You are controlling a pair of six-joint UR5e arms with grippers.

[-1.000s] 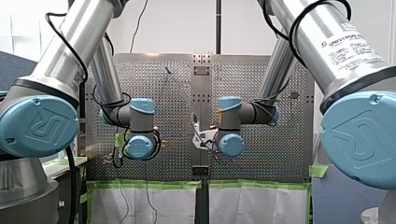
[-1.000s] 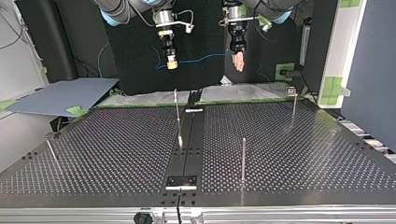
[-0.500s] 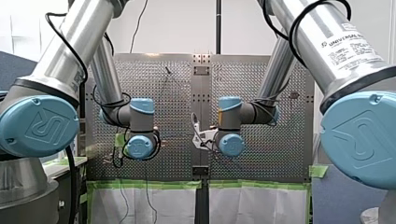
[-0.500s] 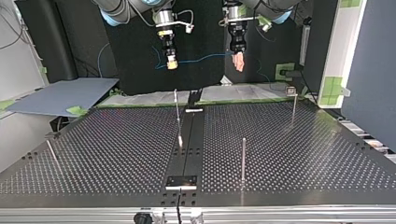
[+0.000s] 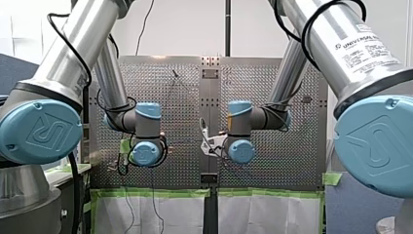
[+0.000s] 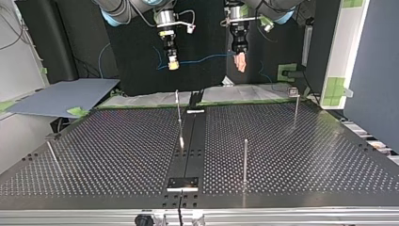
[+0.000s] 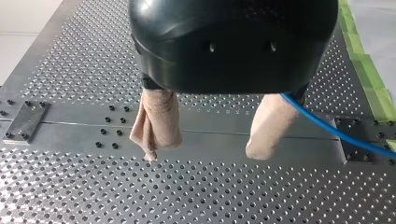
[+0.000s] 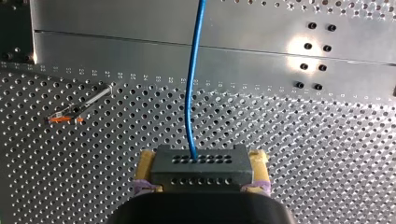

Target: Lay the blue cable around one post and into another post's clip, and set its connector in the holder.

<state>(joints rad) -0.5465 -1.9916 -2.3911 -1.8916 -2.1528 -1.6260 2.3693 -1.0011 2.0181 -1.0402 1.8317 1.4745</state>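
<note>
Thin blue cable (image 8: 189,93), running straight out of a black, perforated connector (image 8: 198,173). My right gripper (image 8: 202,161) has its yellow pads clamped on that connector. My left gripper (image 7: 205,151) has its beige fingers (image 7: 159,121) apart, with the cable running out beside one of them. Only the top view shows the cable strung between both grippers, up off the table (image 6: 117,141); the front view hides it behind the wrists. Nothing has moved since a second ago.
</note>
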